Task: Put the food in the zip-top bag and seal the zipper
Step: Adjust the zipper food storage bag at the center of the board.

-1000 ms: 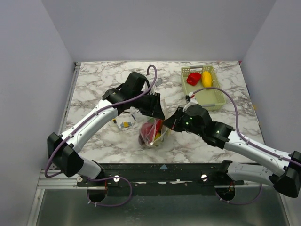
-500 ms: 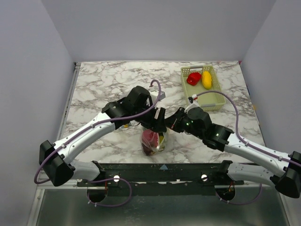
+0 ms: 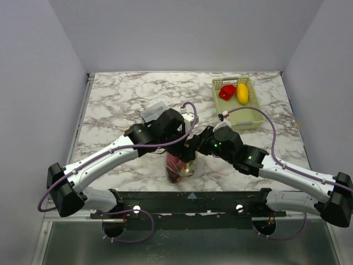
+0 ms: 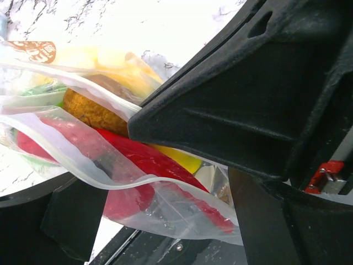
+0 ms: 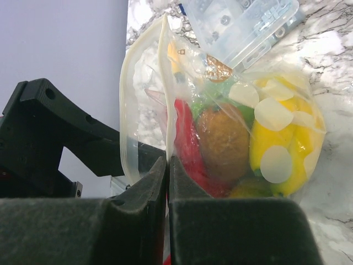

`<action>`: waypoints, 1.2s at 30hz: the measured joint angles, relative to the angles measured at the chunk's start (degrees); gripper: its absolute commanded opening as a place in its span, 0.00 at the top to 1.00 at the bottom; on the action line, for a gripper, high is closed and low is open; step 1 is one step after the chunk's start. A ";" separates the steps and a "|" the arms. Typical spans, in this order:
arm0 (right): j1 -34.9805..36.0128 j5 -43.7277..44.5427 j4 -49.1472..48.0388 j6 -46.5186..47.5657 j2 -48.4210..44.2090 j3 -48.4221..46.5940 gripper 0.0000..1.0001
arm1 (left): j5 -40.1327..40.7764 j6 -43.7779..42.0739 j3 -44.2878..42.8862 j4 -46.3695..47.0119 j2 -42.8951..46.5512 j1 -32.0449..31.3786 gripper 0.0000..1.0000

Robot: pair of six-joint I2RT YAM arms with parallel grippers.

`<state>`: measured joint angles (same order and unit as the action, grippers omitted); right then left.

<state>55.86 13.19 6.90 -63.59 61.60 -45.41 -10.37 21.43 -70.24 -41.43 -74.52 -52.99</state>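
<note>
The zip-top bag (image 3: 178,164) stands near the table's front edge, with red, yellow, brown-orange and green food (image 5: 220,141) inside. My right gripper (image 5: 167,161) is shut on the bag's mouth edge at the white zipper (image 5: 126,110), which stands apart in two strips above the pinch. My left gripper (image 4: 165,218) is open, its fingers (image 4: 71,215) straddling the bag's mouth right beside the right gripper (image 3: 195,144). From above, the left gripper (image 3: 187,148) sits over the bag's top. A red food (image 3: 226,91) and a yellow food (image 3: 242,93) lie in the basket.
The pale green mesh basket (image 3: 251,116) stands at the back right. A small flat packet (image 3: 154,113) lies behind the left wrist, and it also shows behind the bag as a clear packet (image 5: 237,27). The table's dark front rail runs just below the bag.
My left gripper has opened wide and come nearer, onto the bag's mouth beside the right gripper. The right gripper keeps its pinch and has shifted slightly left.
</note>
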 measured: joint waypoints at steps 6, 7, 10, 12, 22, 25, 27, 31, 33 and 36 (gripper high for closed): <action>0.61 2.12 0.07 0.04 -0.07 -0.20 0.92 | 0.79 0.00 -0.26 -1.11 0.50 -0.04 0.09; 0.63 2.34 0.11 0.07 -0.20 -0.20 0.91 | 0.79 0.00 -0.39 -1.38 0.79 -0.02 0.09; 0.72 2.62 0.09 0.20 -0.85 -0.20 0.91 | 0.42 0.00 -1.55 -1.99 1.79 -0.04 0.09; 0.72 2.60 0.09 0.31 -0.87 -0.24 0.91 | 0.11 0.02 -2.38 -2.05 2.27 -0.04 0.09; 0.72 2.56 0.00 0.66 -0.17 -0.46 0.91 | -0.28 0.90 -4.35 -3.52 4.04 -0.35 0.11; 0.74 2.56 0.00 0.66 -0.17 -0.46 0.91 | -0.39 1.05 -4.00 -3.96 4.02 -0.81 0.14; 0.74 2.56 0.00 0.68 -0.17 -0.46 0.90 | -0.17 1.14 -3.48 -4.09 3.96 -1.77 0.20; 0.92 2.62 0.00 0.66 -0.15 -0.48 0.88 | 1.42 1.53 -3.26 -4.68 3.04 -3.54 0.35; 1.46 2.89 0.02 0.66 0.17 -0.81 0.88 | 3.69 2.12 -3.30 -4.90 1.68 -4.61 0.46; 2.49 3.76 0.17 1.14 1.40 -2.14 0.80 | 6.03 2.29 -4.04 -5.95 -0.70 -5.55 0.72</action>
<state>58.35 16.95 7.07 -62.46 63.00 -47.55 -4.34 23.73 -74.28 -47.37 -75.22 -58.54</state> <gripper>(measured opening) 0.126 0.532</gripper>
